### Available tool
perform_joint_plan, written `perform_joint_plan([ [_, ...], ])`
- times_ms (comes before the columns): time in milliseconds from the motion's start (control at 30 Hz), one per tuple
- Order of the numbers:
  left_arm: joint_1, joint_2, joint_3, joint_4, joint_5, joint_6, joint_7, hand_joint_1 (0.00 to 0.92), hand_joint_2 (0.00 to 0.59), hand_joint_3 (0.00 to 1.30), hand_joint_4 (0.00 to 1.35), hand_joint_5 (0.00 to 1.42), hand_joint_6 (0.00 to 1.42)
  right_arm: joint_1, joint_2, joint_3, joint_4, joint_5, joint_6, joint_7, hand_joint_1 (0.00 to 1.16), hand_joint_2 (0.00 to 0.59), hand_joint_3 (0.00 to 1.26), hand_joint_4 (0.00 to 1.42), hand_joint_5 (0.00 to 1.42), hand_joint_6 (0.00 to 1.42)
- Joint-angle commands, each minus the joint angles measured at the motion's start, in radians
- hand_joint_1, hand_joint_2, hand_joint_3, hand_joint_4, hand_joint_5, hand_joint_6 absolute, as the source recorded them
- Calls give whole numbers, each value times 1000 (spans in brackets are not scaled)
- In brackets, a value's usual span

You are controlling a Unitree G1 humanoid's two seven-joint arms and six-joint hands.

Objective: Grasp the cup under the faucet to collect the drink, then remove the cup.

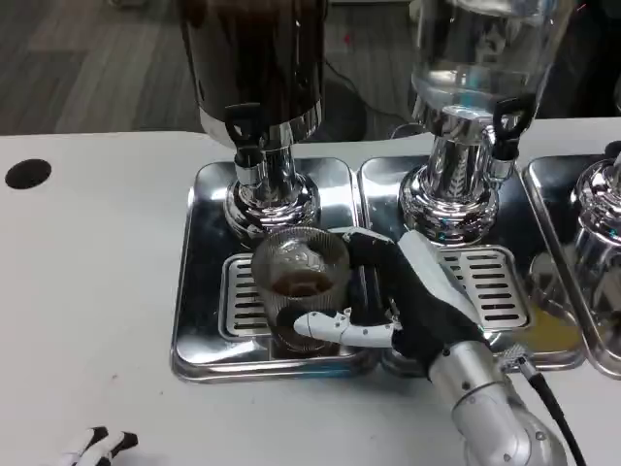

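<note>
In the head view, the right hand (412,296) wraps the ribbed cup (301,282) from the side, its fingers closed around the wall so the mouth stays open. The cup sits over the drip tray (199,291), just in front of the dark dispenser's faucet (247,146), holding some brown drink. At the bottom edge the left hand (97,445) shows only fingertips; its state cannot be told.

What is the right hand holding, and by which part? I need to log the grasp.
The right hand holds the ribbed glass cup by its side wall, fingers round the right side and lower front; the cup contains dark drink.
</note>
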Motion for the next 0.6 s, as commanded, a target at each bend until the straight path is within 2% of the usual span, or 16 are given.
perform_joint_plan([
  [33, 9, 10, -1, 3, 6, 4, -7, 0, 76, 238, 130, 180, 445, 0, 6, -9, -39, 12, -22, -5, 677, 125, 406, 324, 289, 121],
  [600, 24, 8, 0, 2, 9, 3, 0, 0, 76, 237, 132, 180, 445, 9, 6, -11, -45, 17, -30, -9, 677, 127, 415, 440, 347, 160],
])
